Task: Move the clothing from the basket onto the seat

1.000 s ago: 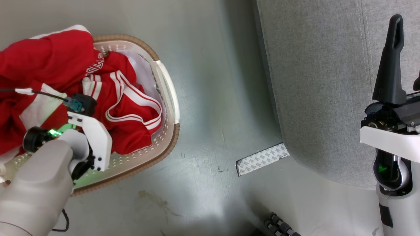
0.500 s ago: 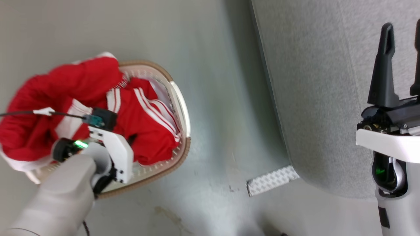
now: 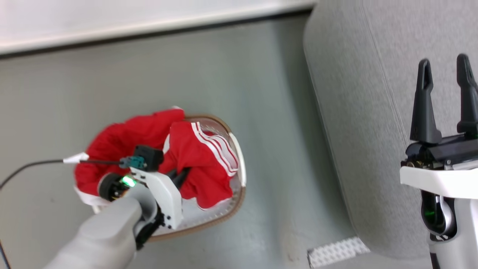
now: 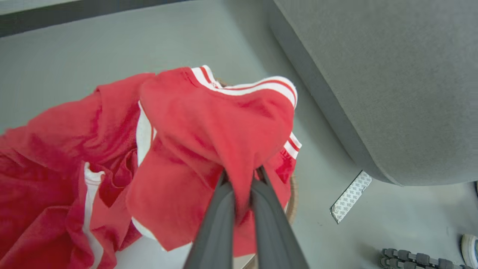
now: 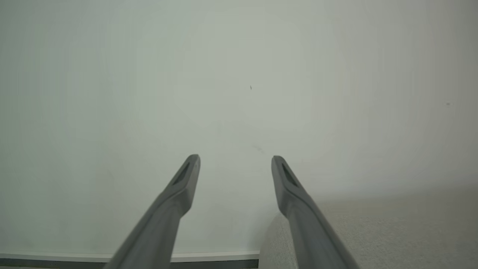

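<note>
Above the basket (image 3: 242, 170), on the robot's left side, the left end effector (image 4: 242, 181) is clamped on the clothing (image 3: 201, 164): its two dark fingers stand together with a fold of red, white-striped cloth squeezed between them, and the cloth bunches over the tips. More red clothing lies in the basket and hangs over its far rim, and I cannot tell where one garment ends. The seat (image 3: 373, 112) lies to the right of the basket, with a band of bare grey floor (image 3: 276, 112) between them. The right end effector (image 3: 443, 61) hovers over the seat, fingers apart and nothing between them. It is the arm nearer to the seat, but the left one has the load. The coming move, as I judge it, must carry the cloth up and then rightward across the floor, high enough that the hanging part clears the basket rim and the seat edge.
</note>
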Controlling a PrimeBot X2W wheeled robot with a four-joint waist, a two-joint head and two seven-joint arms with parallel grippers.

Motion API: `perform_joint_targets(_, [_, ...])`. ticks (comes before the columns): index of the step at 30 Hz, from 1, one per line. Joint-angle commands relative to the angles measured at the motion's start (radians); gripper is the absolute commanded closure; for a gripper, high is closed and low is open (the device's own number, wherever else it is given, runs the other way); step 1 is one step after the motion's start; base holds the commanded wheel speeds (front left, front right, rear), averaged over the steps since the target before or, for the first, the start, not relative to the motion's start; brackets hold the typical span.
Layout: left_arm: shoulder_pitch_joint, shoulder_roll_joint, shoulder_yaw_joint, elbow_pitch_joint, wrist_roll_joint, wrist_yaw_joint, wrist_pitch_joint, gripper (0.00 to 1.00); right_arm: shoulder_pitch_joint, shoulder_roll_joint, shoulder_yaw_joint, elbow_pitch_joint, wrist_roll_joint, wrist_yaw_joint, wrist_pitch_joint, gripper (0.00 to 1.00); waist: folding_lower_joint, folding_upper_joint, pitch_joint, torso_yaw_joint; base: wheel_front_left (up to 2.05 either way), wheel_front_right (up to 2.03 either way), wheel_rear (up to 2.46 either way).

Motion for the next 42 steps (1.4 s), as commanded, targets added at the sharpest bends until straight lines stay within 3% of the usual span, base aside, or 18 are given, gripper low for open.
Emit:
perform_joint_targets(1, [0.016, -0.006, -0.006, -0.006, -0.004, 0.001, -0.012, 1.00, 0.015, -0.008, 0.000, 0.007, 0.005, -0.002, 0.001, 0.00, 0.0001, -0.0001, -0.066, 0.050, 0.00, 0.00, 0.00])
perform_joint_targets(9, [0.048, -0.017, -0.010, -0.063, -0.013, 0.001, -0.078, 1.00, 0.076, -0.041, 0.003, 0.036, 0.013, -0.002, 0.001, 0.00, 0.0001, -0.0001, -0.203, 0.126, 0.00, 0.00, 0.00])
perform_joint_targets(14, [0.070, -0.003, 0.078, -0.137, 0.008, 0.004, -0.084, 1.00, 0.113, -0.058, 0.018, 0.049, 0.021, -0.002, 0.001, 0.00, 0.0001, -0.0001, -0.273, 0.153, 0.00, 0.00, 0.00])
perform_joint_targets(26, [0.194, 0.046, 0.325, -0.410, 0.160, 0.087, -0.084, 1.00, 0.231, -0.072, 0.046, 0.071, 0.055, -0.002, 0.001, 0.00, 0.0001, -0.0001, -0.400, 0.192, 0.00, 0.00, 0.00])
perform_joint_targets(42, [0.244, 0.087, 0.442, -0.724, 0.254, 0.163, -0.083, 1.00, 0.275, -0.035, 0.139, 0.057, 0.093, -0.002, 0.001, 0.00, 0.0001, -0.0001, -0.450, 0.195, 0.00, 0.00, 0.00])
